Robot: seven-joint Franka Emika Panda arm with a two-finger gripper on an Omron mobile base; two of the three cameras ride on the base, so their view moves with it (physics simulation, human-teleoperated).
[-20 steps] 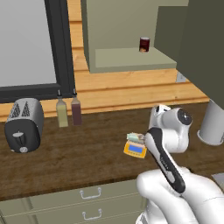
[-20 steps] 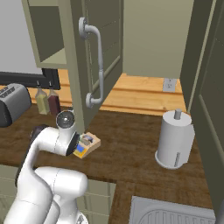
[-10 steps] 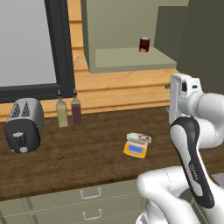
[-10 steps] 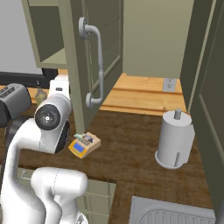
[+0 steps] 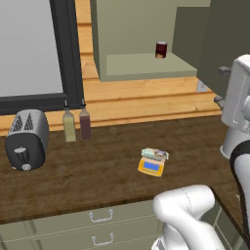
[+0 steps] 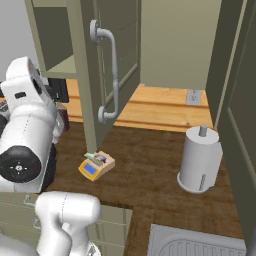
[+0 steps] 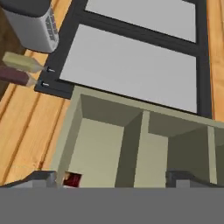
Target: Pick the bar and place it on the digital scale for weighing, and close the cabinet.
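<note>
The bar (image 5: 155,154) lies flat on the digital scale (image 5: 151,166), a yellow-orange square on the dark wooden counter; both also show as bar (image 6: 98,158) and scale (image 6: 94,168). The cabinet (image 5: 141,39) stands open, its door (image 6: 102,60) swung out with the silver handle (image 6: 112,75) facing me. My arm (image 5: 238,102) is raised at shelf height beside the door. In the hand view my gripper (image 7: 111,181) is open, fingertips (image 7: 41,177) wide apart with nothing between them, looking into the cabinet's compartments (image 7: 131,144).
A dark red can (image 5: 161,49) stands on the cabinet shelf, seen also as can (image 7: 72,179). A toaster (image 5: 25,139) and two bottles (image 5: 77,125) sit at the counter's left. A paper towel holder (image 6: 199,160) stands right, with a sink (image 6: 200,242) in front.
The arm has risen from low over the scale to cabinet height and swung toward the open door. The bar stays on the scale.
</note>
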